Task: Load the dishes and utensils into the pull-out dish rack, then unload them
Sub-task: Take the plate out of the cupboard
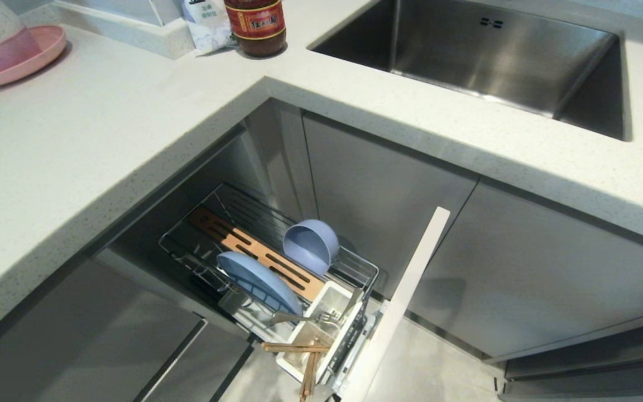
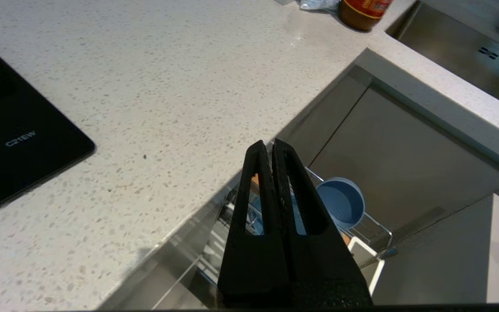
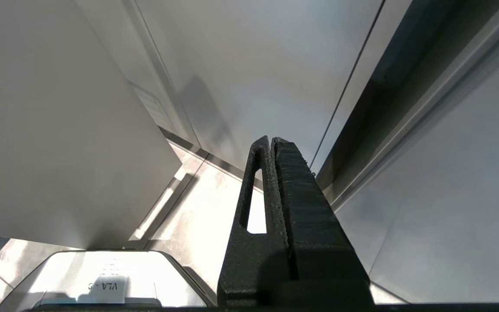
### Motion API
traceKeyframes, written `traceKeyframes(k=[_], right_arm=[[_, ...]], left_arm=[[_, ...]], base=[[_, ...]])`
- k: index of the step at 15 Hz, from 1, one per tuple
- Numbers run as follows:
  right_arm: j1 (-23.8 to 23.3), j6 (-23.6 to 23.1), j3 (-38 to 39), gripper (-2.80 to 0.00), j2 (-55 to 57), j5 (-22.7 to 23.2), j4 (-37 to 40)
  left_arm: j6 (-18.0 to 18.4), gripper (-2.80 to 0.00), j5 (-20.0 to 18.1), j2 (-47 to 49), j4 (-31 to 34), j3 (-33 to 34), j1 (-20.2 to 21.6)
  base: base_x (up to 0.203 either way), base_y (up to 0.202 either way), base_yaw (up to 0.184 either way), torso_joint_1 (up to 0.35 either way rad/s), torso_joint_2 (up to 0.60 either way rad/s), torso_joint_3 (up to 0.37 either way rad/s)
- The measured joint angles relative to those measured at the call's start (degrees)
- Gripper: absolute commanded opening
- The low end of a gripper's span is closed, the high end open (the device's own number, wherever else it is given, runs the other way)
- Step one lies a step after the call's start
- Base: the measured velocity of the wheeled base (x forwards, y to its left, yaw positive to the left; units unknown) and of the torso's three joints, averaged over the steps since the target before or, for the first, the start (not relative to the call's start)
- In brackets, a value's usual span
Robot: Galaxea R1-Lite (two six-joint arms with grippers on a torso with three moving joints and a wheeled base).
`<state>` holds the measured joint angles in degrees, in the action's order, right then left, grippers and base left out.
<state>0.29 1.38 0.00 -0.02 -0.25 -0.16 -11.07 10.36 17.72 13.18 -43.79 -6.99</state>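
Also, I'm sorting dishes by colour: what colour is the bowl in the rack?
Light blue; the bowl shows best in the head view.

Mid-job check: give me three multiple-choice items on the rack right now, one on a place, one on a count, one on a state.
1. Where is the bowl?
A. in the sink
B. in the rack, beside the wooden strip
C. on the counter

2. How many blue dishes sit in the rack?
A. one
B. two
C. four

3. The left hand is:
A. shut, empty
B. open
C. shut on the fork

Answers: 1 B, it lies on the wires next to the strip; 2 B, plate and bowl; 3 A, fingers meet with nothing between them.
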Motion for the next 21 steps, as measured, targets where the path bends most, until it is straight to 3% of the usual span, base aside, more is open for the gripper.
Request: traceKeyframes(k=[3,5,8,11,14,19,21], right_arm=[[0.0,0.0,0.0,-2.80,0.0,0.0,0.0],[0.0,0.0,0.0,-2.80,0.0,0.0,0.0],[0.0,0.0,0.0,-2.80,0.0,0.0,0.0],[0.0,0.0,0.0,-2.80,0.0,0.0,0.0],[0.0,0.0,0.0,-2.80,0.0,0.0,0.0],[0.0,0.0,0.0,-2.80,0.0,0.0,0.0],[0.0,0.0,0.0,-2.80,0.0,0.0,0.0]], left_arm=[[0.5,-2.80,-9.4,-3.0,1.3,2.1,4.7],[2.4,-2.80,-12.5,-6.6,2.5,6.1,5.9],[8.9,-2.80,-13.0,-11.9,-1.9,15.5,6.9],[14.8,-2.80,-11.4,-15.4,-13.7,30.5,7.1],[16.8,-2.80,-8.1,-17.0,-26.0,41.6,7.1],[14.2,-2.80,-11.1,-17.8,-16.2,43.7,7.2],[14.0,-2.80,-11.2,-17.8,-16.4,43.8,7.2]], base=[[0.000,0.000,0.000,0.000,0.00,0.000],[0.000,0.000,0.000,0.000,0.00,0.000],[0.000,0.000,0.000,0.000,0.00,0.000],[0.000,0.000,0.000,0.000,0.00,0.000],[0.000,0.000,0.000,0.000,0.00,0.000],[0.000,0.000,0.000,0.000,0.00,0.000],[0.000,0.000,0.000,0.000,0.00,0.000]])
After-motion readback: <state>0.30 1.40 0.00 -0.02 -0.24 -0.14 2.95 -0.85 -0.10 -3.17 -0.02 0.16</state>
